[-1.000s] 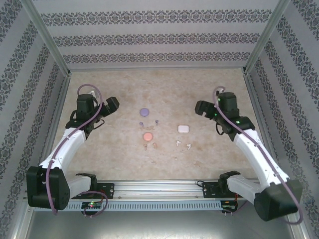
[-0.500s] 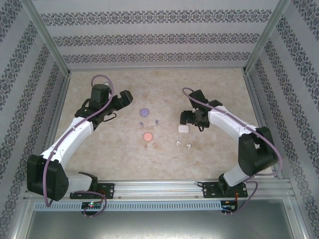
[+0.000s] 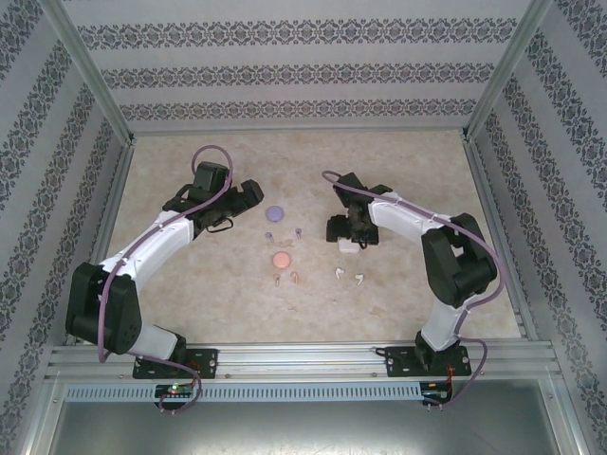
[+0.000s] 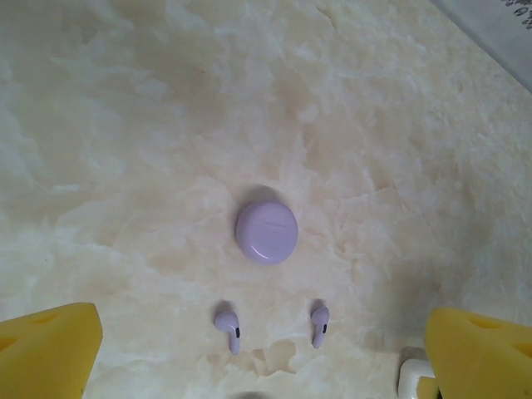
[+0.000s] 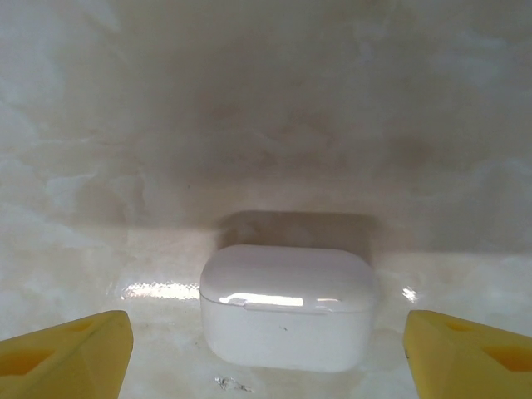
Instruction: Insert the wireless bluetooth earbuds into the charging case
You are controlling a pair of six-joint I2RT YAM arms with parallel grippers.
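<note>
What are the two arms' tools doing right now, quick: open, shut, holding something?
Left tool: open, holding nothing; a round lilac plastic case lies ahead of it.
Right tool: open astride a white rounded plastic case, not touching it.

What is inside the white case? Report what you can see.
Its lid is shut, so the inside of the white case is hidden. Two white earbuds lie on the table near it, so they are outside.
</note>
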